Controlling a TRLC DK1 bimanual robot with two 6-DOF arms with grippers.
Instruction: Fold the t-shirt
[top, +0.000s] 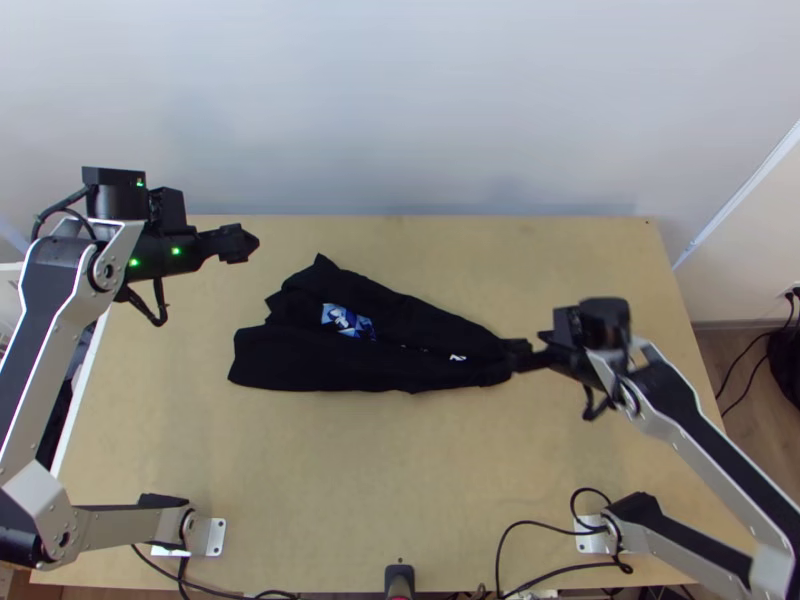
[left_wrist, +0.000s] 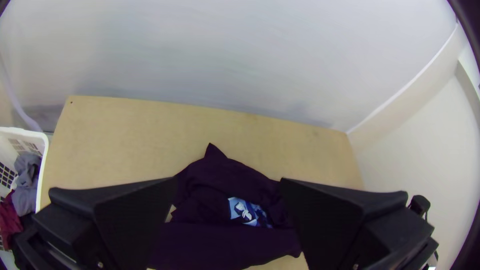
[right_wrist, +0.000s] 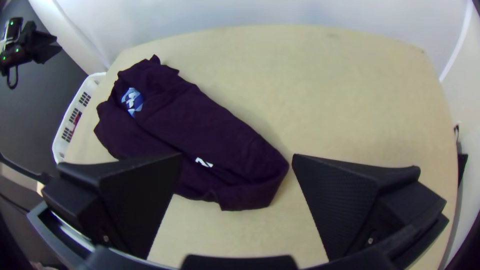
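Here's the t-shirt (top: 300, 350), soft, dark cloth across the middle of the smooth, pale wooden surface (top: 400, 480), gathered into a long wedge: broad, ragged end towards the left arm, blunt, narrow end by the right gripper (top: 517, 355). A blue-and-white print (top: 348, 321) brightens the broad end, a small white mark (top: 457, 357) the narrow one. How the layers stack is lost in the dark folds, and in the left wrist view the fingers cover parts of it. The basket (left_wrist: 30, 134), white slotted plastic, is cut off there, grey cloth inside. And the grippers! Right: spread wide, finely textured fingers (right_wrist: 340, 200), nothing gripped; whether they touch the shirt, can't tell. Left gripper (top: 243, 243): wide apart too, empty, clear of the cloth.
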